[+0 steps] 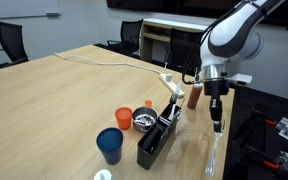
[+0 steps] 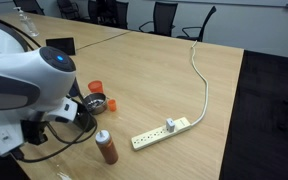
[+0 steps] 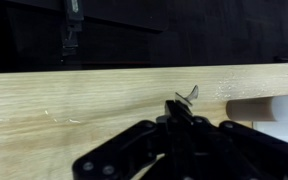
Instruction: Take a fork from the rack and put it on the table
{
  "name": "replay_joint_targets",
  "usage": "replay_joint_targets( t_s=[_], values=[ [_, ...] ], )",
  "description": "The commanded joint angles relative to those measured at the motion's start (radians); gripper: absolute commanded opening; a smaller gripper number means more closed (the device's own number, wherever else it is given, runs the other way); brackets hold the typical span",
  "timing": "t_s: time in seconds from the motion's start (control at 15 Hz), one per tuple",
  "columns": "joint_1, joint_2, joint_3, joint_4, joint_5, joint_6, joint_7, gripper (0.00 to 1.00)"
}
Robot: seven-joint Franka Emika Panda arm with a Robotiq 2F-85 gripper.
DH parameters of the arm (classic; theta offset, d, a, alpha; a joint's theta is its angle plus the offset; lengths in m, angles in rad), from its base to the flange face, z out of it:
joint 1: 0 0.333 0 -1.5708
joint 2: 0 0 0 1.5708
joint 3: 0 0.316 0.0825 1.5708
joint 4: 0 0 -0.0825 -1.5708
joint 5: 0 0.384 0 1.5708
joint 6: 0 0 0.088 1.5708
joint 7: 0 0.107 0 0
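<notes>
**While the gripper (image 1: pixel 217 124) holds it, the fork (image 1: pixel 215 150) hangs at the edge of the tabletop (image 1: pixel 64 100)**

Where the arm reaches down beside the black rack (image 1: pixel 156 142), the gripper points down at a slant. The fork shows as a thin pale streak below its tips. It is out of the rack and apart from it, close to the rounded edge of the tabletop. Whether its lower end touches the wood cannot be told from this angle.

In the wrist view the gripper (image 3: pixel 179 108) is drawn together with no gap to see. A small silvery bit of the fork (image 3: pixel 190 94) sticks out just past its tips, against the light wood. It looks clamped on the fork. A pale rounded shape lies at the right of that view, too blurred to name.

The rack stands near the same edge. A blue cup (image 1: pixel 110 145) is beside it, farther in on the tabletop. Behind them sit a small shiny metal bowl (image 1: pixel 142 120) and two orange cups (image 1: pixel 123 118) (image 1: pixel 149 103).

A brown bottle (image 1: pixel 194 97) stands just behind the gripper, near a white power strip (image 1: pixel 171 85). The strip's white cable (image 2: pixel 199 75) runs away across the wood. In an exterior view the arm's white body fills the left side, with the bottle (image 2: pixel 107 148) and the strip (image 2: pixel 162 133) in front of it.
</notes>
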Motion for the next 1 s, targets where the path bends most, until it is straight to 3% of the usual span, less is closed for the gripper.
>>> replay_joint_targets(
  t_s=[0.0, 0.2, 0.4, 0.53, 0.8, 0.87, 0.93],
  values=[
    [-0.017, 0.117, 0.044, 0.054, 0.085, 0.102, -0.049, 0.01],
    [-0.020, 0.175, 0.069, 0.083, 0.116, 0.215, -0.039, 0.01],
    [-0.026, 0.169, 0.078, 0.090, 0.143, 0.232, -0.050, 0.01],
    [-0.028, 0.162, 0.080, 0.086, 0.140, 0.228, -0.053, 0.30],
    [-0.025, 0.168, 0.075, 0.090, 0.107, 0.231, -0.022, 0.57],
    [-0.025, 0.168, 0.075, 0.090, 0.106, 0.233, -0.021, 0.40],
    [-0.025, 0.169, 0.076, 0.090, 0.105, 0.233, -0.021, 0.46]
  ],
)
